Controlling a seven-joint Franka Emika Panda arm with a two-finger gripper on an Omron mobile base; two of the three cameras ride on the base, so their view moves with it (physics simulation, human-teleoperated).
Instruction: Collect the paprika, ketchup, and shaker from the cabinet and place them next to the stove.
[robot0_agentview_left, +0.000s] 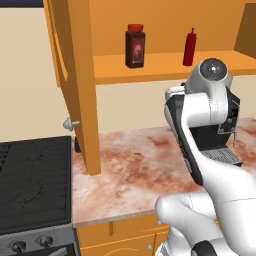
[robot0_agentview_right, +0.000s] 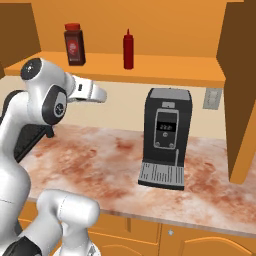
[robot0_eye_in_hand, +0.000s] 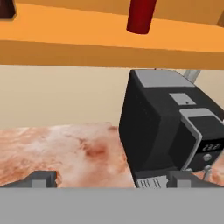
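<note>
Paprika: the paprika (robot0_agentview_left: 135, 46) is seen standing upright on the cabinet (robot0_agentview_left: 80, 85) shelf, at about 9 o'clock of the ketchup, well apart from it.
Ketchup: the ketchup (robot0_agentview_left: 189, 47) is seen upright on the same shelf; its lower body (robot0_eye_in_hand: 141, 16) is caught at 12 o'clock in the hand view.
Shaker: a small dark shape is glimpsed low behind the cabinet door (robot0_agentview_left: 77, 145), near the stove; whether this is the shaker cannot be told.
Stove: the stove (robot0_agentview_left: 35, 180) is placed at 9 o'clock of the counter (robot0_agentview_left: 135, 170); no jar or bottle is seen beside it.
Gripper: the gripper (robot0_eye_in_hand: 111, 179) is held spread wide, nothing pinched; it is aimed toward the coffee machine (robot0_agentview_right: 163, 137), below shelf level.
Progress: two items are judged uncollected; the shaker's status is left undetermined.
Remaining: the hand is to be raised to the shelf, each item carried to the stove side.
</note>
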